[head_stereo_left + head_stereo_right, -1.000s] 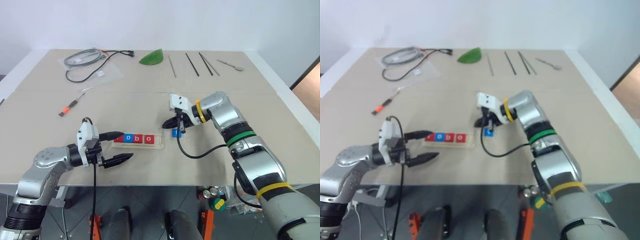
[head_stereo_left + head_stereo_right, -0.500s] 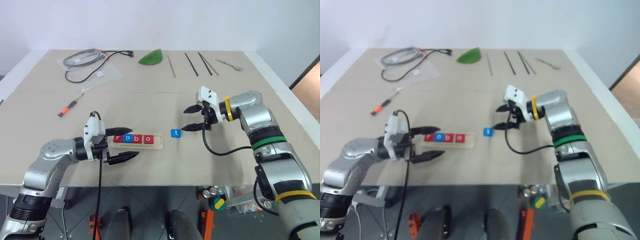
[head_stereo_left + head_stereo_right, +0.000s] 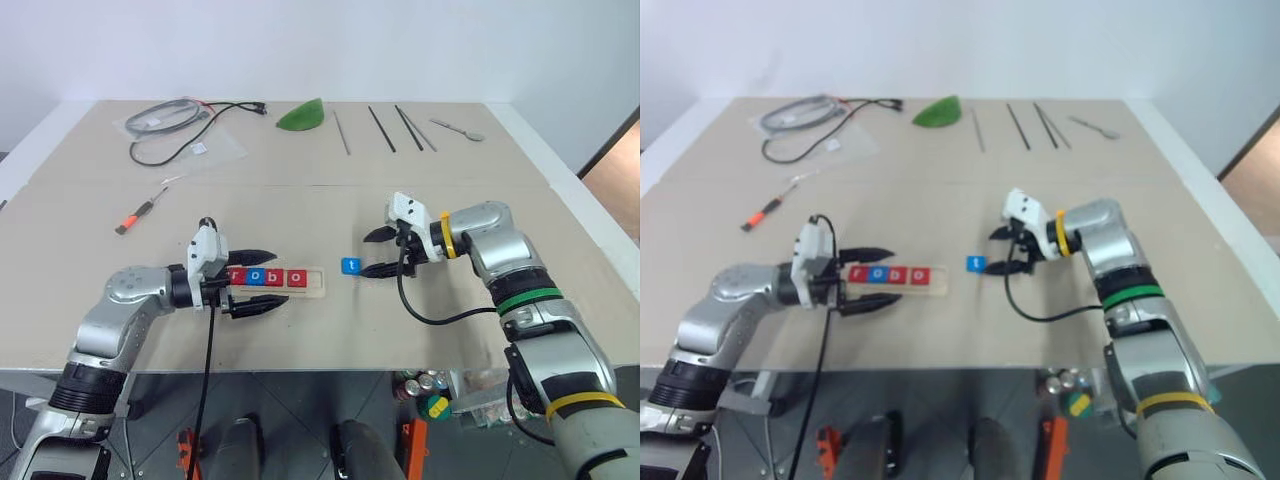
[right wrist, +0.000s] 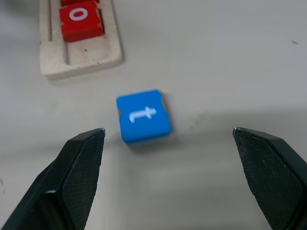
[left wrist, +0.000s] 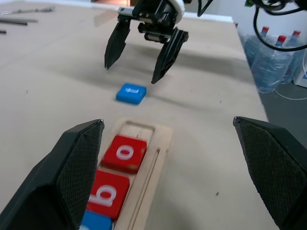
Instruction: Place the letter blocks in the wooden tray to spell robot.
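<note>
Now glossy blue square t block [image 4: 143, 116], pale wood tray [image 4: 81, 60], matte tabletop [image 3: 300, 200]

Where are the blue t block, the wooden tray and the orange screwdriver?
blue t block [image 4: 143, 116]: right wrist view, its top face.
wooden tray [image 3: 315, 283]: left eye view, its empty right end.
orange screwdriver [image 3: 131, 219]: left eye view, its handle.
</note>
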